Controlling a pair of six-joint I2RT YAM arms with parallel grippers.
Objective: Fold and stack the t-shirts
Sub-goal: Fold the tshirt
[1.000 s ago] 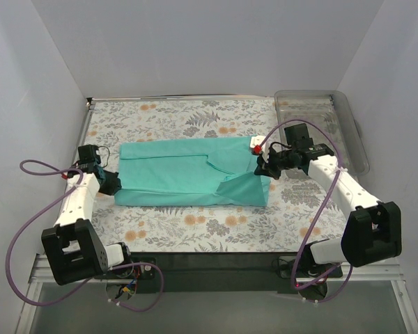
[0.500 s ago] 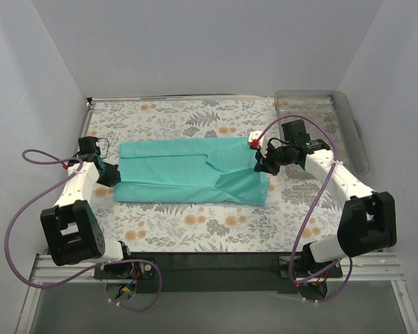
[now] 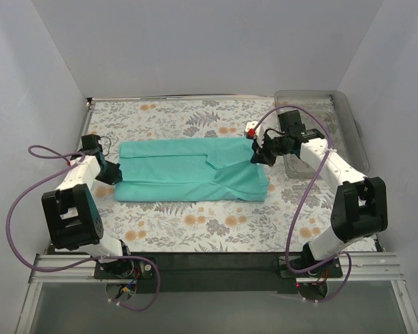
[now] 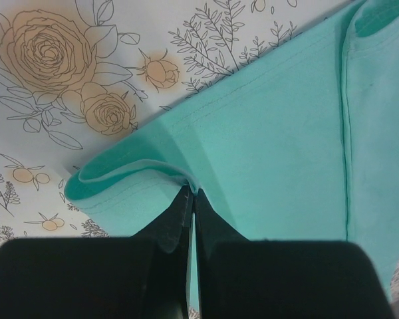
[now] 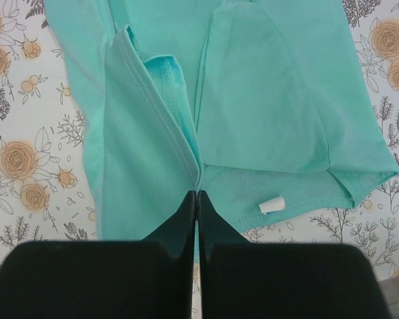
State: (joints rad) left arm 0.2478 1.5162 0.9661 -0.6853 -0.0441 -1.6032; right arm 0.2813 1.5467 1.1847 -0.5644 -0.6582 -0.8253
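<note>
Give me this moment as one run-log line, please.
left gripper: shut on t-shirt, left end | right gripper: shut on t-shirt, right end | t-shirt: partly folded

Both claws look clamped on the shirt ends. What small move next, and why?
The left claw and right claw are each shut on a doubled edge at opposite ends of the t-shirt, holding that edge up off the table. I'd probably carry both on toward the back and lower them a little, so that the lifted edge is laid over.
</note>
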